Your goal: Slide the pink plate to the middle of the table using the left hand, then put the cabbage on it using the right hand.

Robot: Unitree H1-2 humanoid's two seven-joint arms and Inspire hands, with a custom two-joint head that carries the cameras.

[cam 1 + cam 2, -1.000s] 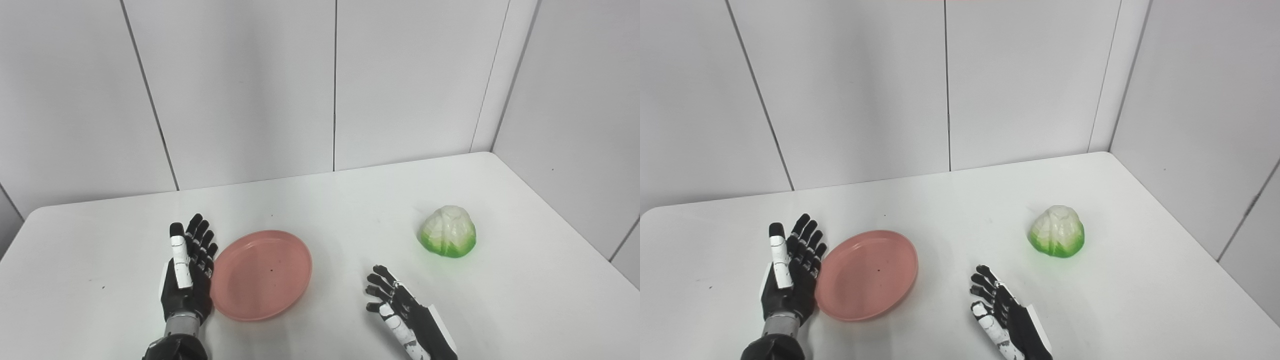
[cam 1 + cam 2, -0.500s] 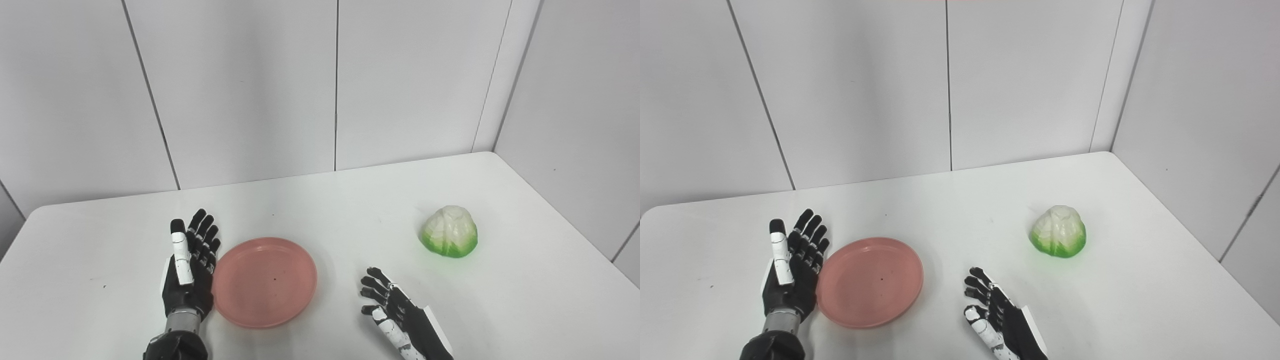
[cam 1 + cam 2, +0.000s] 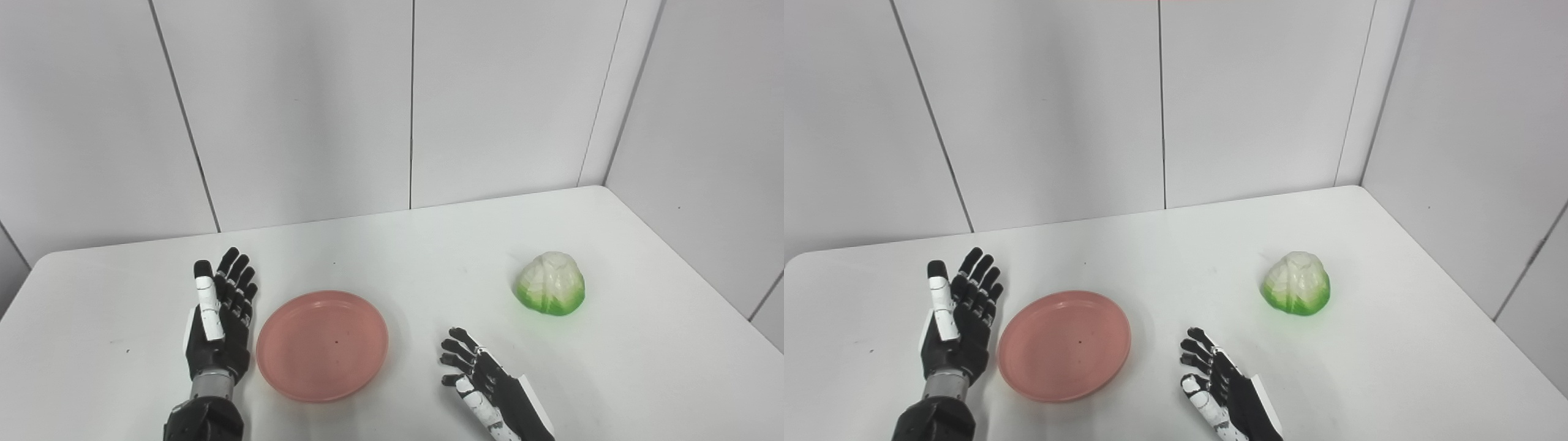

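The pink plate (image 3: 323,344) lies flat on the white table (image 3: 392,257), a little left of the middle. My left hand (image 3: 218,321) stands open just left of the plate, fingers straight and pointing away, with a small gap between palm and rim. The cabbage (image 3: 549,291), white on top and green at its base, rests on the table to the right. My right hand (image 3: 484,389) is open near the front edge, fingers spread, well short of the cabbage and holding nothing.
White wall panels close off the table at the back and along the right side. The table's left rear corner is rounded. A few small dark specks mark the tabletop.
The plate slid a little toward the front edge, then stopped. My left hand has since drawn back leftward off its rim. The right hand shifted slightly to the left.
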